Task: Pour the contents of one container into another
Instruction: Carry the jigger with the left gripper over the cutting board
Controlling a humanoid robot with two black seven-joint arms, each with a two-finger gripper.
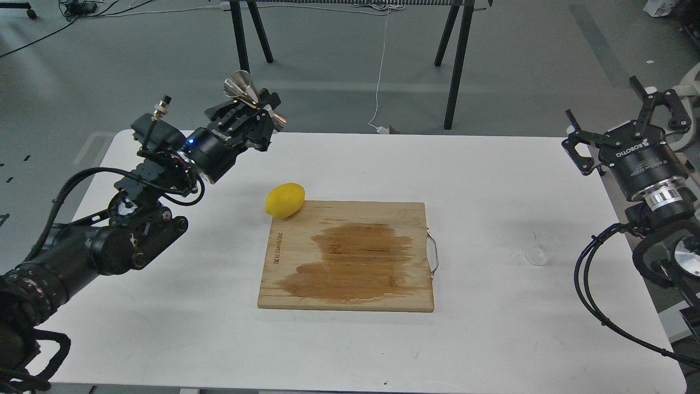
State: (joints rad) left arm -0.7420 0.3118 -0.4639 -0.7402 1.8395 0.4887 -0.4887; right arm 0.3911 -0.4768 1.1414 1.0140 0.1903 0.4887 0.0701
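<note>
My left gripper (258,111) is shut on the steel jigger (242,87) and holds it high above the table's far left part, tilted with its upper cone leaning to the left. The clear glass cup (537,250) stands on the white table at the right, faint and nearly see-through, right of the cutting board. My right gripper (620,116) hangs open above the table's right edge, well behind and above the cup, with nothing between its fingers.
A wooden cutting board (350,255) with a dark wet patch lies mid-table, a metal handle on its right edge. A yellow lemon (285,200) rests at the board's far left corner. Black trestle legs (244,65) stand on the floor beyond the table (164,306).
</note>
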